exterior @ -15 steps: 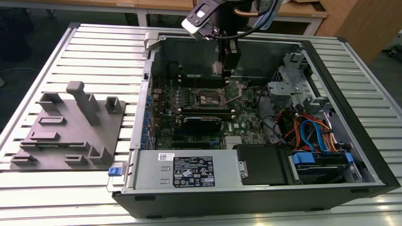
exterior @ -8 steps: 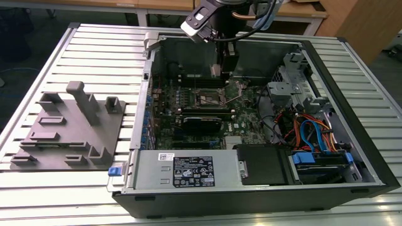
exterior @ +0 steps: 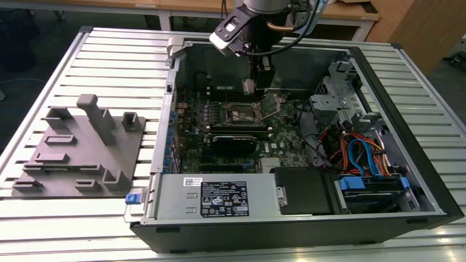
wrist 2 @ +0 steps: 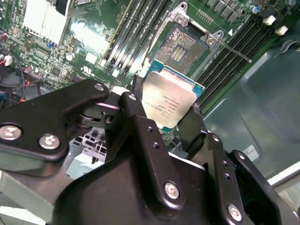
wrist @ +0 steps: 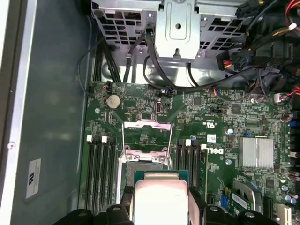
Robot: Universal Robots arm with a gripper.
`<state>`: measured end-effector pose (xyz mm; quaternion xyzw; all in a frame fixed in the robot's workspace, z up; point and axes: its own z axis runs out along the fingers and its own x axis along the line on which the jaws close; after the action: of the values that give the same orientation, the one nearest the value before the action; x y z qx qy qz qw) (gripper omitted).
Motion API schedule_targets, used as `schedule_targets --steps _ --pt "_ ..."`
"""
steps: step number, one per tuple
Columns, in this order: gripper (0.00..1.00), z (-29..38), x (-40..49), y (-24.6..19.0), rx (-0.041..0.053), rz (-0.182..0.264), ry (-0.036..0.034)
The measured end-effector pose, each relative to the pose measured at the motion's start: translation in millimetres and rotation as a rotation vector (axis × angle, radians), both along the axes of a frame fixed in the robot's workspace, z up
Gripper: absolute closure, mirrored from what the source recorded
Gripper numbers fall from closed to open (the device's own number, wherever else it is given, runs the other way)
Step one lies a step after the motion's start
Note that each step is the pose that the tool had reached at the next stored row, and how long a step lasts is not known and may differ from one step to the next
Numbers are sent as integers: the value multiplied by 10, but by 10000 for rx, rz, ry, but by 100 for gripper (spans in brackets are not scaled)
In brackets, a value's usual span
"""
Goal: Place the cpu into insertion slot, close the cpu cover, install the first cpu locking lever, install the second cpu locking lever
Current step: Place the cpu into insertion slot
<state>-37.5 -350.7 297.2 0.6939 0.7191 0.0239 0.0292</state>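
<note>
**A:** What's the wide picture?

**B:** A slatted bench point(exterior: 109, 52) carries an open computer case point(exterior: 291, 240). The arm point(exterior: 258, 11) reaches down into it, over the green board point(exterior: 276, 143).

**A:** And the claw?

**B:** In the second wrist view, the claw point(wrist 2: 165, 107) is clamped on the cpu point(wrist 2: 171, 96). It has a finger on each of two opposite edges.

**A:** Where is the chip against its socket?

**B:** It hangs above the board, near the insertion slot point(wrist 2: 185, 47) but apart from it. The slot's dark centre lies bare.

**A:** The cover?

**B:** In the first wrist view, the cpu cover point(wrist: 147, 124) is swung back off the slot. A thin lever point(wrist 2: 236, 51) juts out loose beside the slot.

**A:** So how far along?

**B:** About midway, I'd judge. The chip is in the grip but not seated. The cover is not closed, and neither lever looks locked.
</note>
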Motion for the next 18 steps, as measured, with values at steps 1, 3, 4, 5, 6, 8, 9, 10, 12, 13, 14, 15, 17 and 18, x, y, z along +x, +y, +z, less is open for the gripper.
schedule_targets --steps 1,3,4,5,6,8,9,10,12,13,14,15,17,18 --pt "46 -19 -1 0 0 0 0" --pt "46 -54 -2 1 0 0 2" --pt "46 -71 -3 1 1 -1 2" --pt "46 -87 -4 1 2 0 1" --pt "46 -102 -5 1 4 -1 2" --pt "46 -134 -10 2 13 -1 1" --pt "46 -148 -14 2 18 -1 1" --pt "46 -163 -18 3 22 -1 1" --pt "46 -189 -24 3 29 -1 1" --pt "46 -200 -26 3 32 0 1" --pt "46 -208 -26 3 32 0 2" --pt "46 -214 -26 3 33 0 1" --pt "46 -217 -26 3 33 0 2" --pt "46 -218 -26 3 33 -1 1"
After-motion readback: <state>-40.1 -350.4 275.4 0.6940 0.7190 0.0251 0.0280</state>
